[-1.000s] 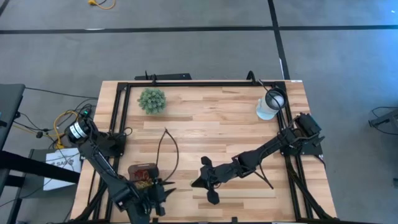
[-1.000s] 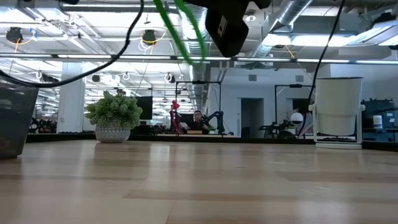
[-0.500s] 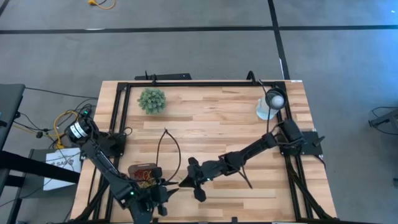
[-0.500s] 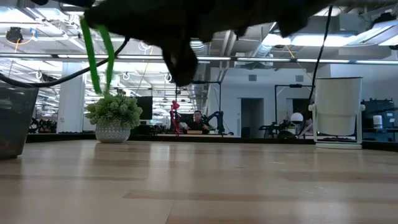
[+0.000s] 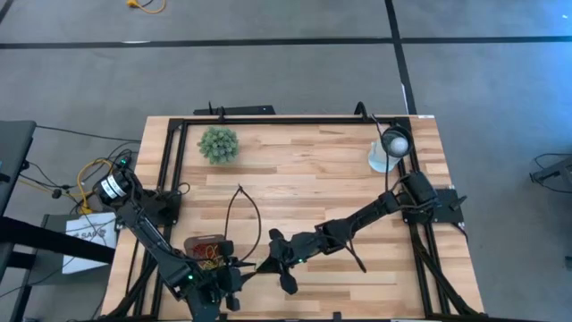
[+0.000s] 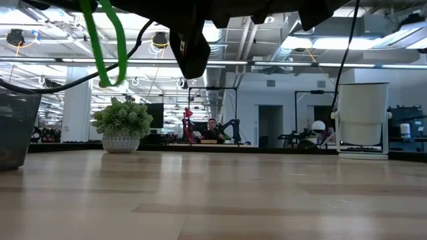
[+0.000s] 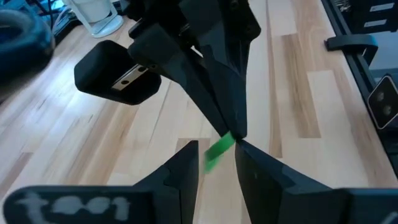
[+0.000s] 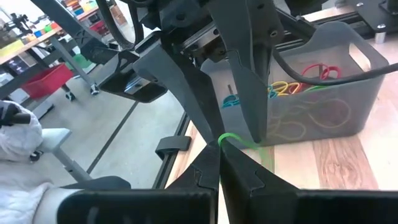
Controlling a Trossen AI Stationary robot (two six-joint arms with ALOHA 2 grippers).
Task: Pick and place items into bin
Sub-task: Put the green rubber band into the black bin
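Note:
My right gripper point(image 8: 219, 148) reaches across from the table's right side and is shut on a green rubber band point(image 8: 231, 140). It hovers just right of the bin point(image 5: 206, 249) and tip to tip with my left gripper point(image 7: 214, 163). That gripper is open at the near left, its fingers on either side of the band point(image 7: 217, 149). In the low view the band point(image 6: 107, 47) hangs as a long loop above the table. The dark grey bin point(image 8: 323, 99) rests flat on the table and holds red, yellow, green and blue bands. My right gripper pinches the green band's upper end point(image 8: 225, 138) between the free ends of its two fingers, coming from the table's right side. The band is lifted clear and hangs slack as a loop point(image 6: 110, 80) below the fingers. My left gripper: I cannot tell whether its open fingers point(image 7: 249, 163) touch the band.
A fuzzy green plant ball point(image 5: 219, 143) stands at the far left and a white lamp-like object point(image 5: 389, 152) at the far right. A black metal frame point(image 5: 268, 119) borders the table. A thin dark cable loop point(image 5: 243, 215) lies near the bin. Bare wood spans the table's middle.
My right gripper has moved toward the table's left, to the bin and my left gripper, staying shut on the green band. The band has travelled with it, swinging leftward across the low view and sinking slightly.

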